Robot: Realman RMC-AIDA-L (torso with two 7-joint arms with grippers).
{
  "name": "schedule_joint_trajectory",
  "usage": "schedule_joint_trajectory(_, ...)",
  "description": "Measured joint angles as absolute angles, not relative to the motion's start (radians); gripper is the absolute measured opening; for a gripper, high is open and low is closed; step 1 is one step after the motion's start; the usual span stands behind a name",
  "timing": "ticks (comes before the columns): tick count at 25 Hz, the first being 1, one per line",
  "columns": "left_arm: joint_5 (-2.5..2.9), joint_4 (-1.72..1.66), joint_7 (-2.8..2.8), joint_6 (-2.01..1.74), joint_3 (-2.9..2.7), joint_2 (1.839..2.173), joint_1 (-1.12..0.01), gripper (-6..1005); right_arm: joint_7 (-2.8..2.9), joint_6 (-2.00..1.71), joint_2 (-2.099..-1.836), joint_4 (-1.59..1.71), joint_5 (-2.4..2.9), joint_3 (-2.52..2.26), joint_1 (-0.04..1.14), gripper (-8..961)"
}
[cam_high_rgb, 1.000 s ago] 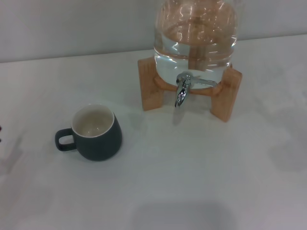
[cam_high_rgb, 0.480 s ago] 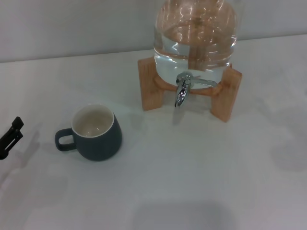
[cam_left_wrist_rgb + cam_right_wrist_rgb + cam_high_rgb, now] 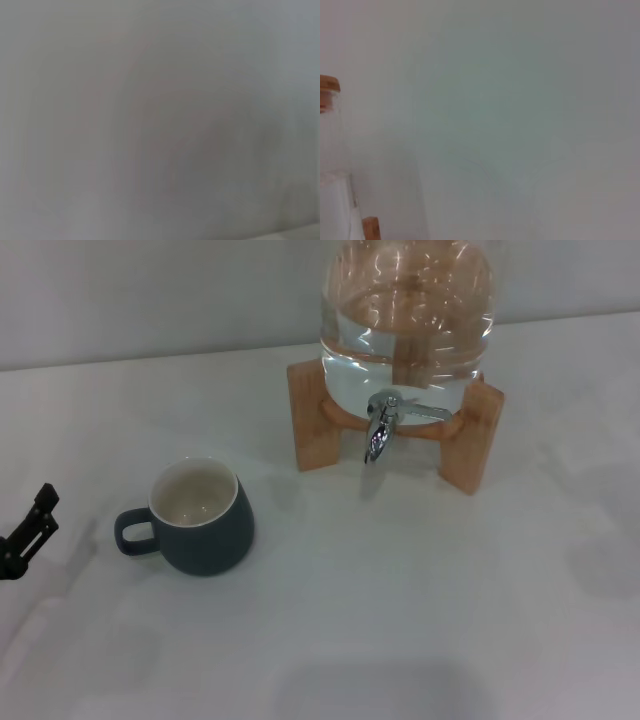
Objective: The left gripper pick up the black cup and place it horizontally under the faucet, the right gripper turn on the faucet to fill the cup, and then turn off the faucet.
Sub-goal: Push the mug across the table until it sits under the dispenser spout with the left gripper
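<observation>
Left gripper (image 3: 28,530) sits at far-left edge, jaws' state can't tell, level w/ black cup (image 3: 203,517) handle for side grab.

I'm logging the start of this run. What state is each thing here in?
black cup: upright on the table, empty, handle toward the left gripper.
faucet: no water running from the spout.
glass jar: on its wooden stand, holding water.
left gripper: at the table's left edge, apart from the cup.

Open table (image 3: 90,440) between left gripper (image 3: 28,530) and black cup (image 3: 200,515) — unobstructed.
</observation>
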State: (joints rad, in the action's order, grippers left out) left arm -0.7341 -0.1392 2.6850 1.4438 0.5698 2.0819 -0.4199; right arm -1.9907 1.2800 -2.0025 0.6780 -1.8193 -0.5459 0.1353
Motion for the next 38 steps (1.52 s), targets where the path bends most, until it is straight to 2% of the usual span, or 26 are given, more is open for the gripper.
schedule_joint_trajectory(38,-0.716,-0.021,2.795,1.415,0.564,2.086,-0.342,832,-1.994,1.27,-1.999,0.67,-1.819,-0.545,0.156,855)
